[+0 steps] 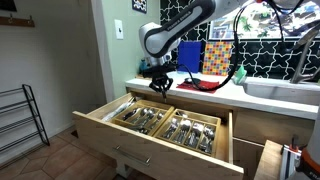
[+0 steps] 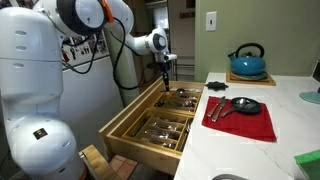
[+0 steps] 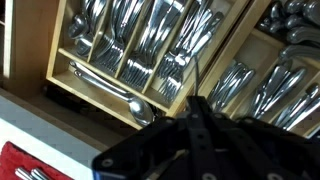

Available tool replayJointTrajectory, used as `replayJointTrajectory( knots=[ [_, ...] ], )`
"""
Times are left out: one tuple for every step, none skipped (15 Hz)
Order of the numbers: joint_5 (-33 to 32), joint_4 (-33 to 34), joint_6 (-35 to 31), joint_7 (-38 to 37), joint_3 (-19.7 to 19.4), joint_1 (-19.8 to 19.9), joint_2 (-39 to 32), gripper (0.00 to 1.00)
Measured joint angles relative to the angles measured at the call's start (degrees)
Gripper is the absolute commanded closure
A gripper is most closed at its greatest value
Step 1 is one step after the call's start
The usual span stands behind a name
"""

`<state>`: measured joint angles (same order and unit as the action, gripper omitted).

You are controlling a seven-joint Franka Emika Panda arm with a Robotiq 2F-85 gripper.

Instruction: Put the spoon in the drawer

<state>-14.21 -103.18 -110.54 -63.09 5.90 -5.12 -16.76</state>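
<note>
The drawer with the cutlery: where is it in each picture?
Exterior view: drawer lower centre, front towards the camera.
Exterior view: drawer low, left of centre.
Wrist view: drawer fills most of the frame.
Shared landmark: red mat.

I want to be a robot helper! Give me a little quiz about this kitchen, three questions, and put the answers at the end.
1. True or false: the drawer is shut.
2. Pick one: what sits on the red mat? A) a black pan B) an apple C) a teddy
3. Fill the gap: the gripper hangs above the ____.

Key: 1 false, it is pulled out and you can see the cutlery inside. 2 A. 3 drawer.
</note>
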Motion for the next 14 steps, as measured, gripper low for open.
replayJointTrajectory(
  knots=[
    [0.0,1.3,0.6,-2.0,-0.7,-0.8,-2.0,0.99],
    [0.1,2.5,0.9,-3.7,-1.4,-1.5,-3.8,0.99],
    [0.2,3.8,1.3,-5.3,-1.9,-2.1,-5.6,0.99],
    [0.4,5.0,1.8,-6.7,-2.4,-2.6,-7.2,0.99],
    [0.6,6.1,1.9,-7.8,-2.9,-2.9,-8.8,0.99],
    [0.7,7.1,1.9,-8.3,-3.3,-3.2,-10.2,0.97],
    [0.7,8.1,1.9,-8.4,-3.6,-3.3,-11.3,0.97],
    [0.8,9.0,1.9,-8.4,-3.7,-3.3,-12.2,0.97],
    [0.8,9.6,1.9,-8.4,-3.8,-3.3,-12.7,0.97],
    [0.8,9.9,1.9,-8.4,-3.9,-3.3,-13.0,0.97],
    [0.8,10.1,1.9,-8.4,-3.9,-3.3,-13.0,0.99],
    [0.9,10.2,1.9,-8.4,-3.9,-3.3,-13.0,0.99],
    [0.9,10.2,1.9,-8.4,-4.0,-3.4,-13.0,0.99],
    [0.9,10.3,1.9,-8.4,-4.2,-3.5,-13.1,0.99]
  ],
)
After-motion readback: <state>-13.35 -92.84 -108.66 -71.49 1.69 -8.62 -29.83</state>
